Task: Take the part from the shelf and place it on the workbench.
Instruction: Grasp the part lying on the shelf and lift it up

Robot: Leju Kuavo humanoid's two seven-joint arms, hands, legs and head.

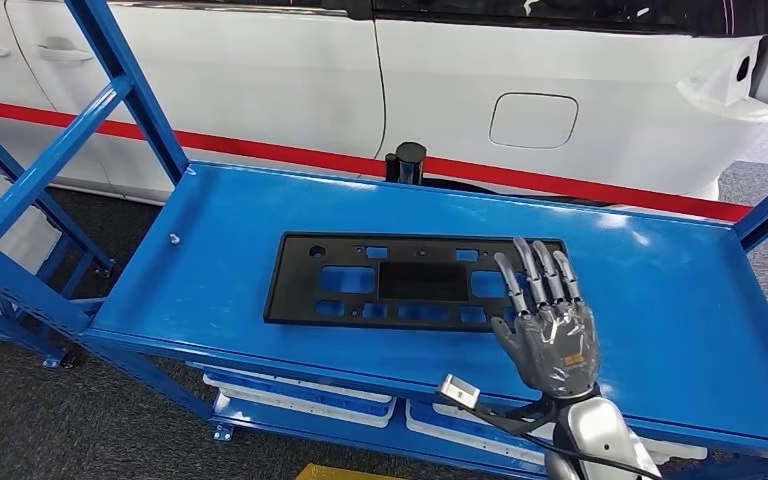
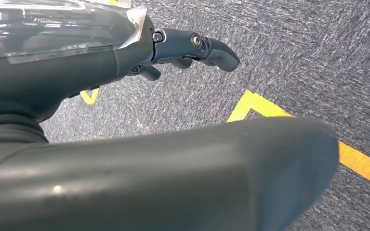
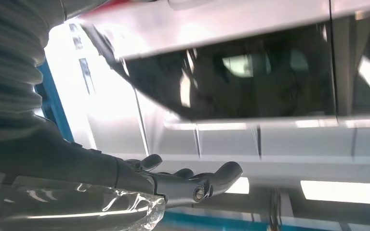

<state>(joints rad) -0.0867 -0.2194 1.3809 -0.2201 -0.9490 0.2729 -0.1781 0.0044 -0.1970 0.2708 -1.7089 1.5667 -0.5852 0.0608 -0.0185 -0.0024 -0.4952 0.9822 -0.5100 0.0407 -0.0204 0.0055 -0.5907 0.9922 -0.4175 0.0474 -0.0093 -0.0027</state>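
Part: black flat rectangular plate with several rectangular cut-outs, lying flat on the blue shelf, about midway between the shelf's front and rear edges and slightly toward its left end.

Right hand: raised over the shelf's front edge, just beside the part's right end; back of the hand toward the camera, fingers extended and a little apart, holding nothing. Fingertips overlap the part's right end in the head view; contact cannot be told. In the right wrist view the same hand shows loosely extended fingers.

Left hand: hanging over grey carpet marked with yellow lines; fingers lightly curled, nothing between them.

Shelf frame: blue diagonal struts at the shelf's left end; white trays on the level below the shelf.

Car: white body with fuel flap, behind the shelf; red band between car and shelf.
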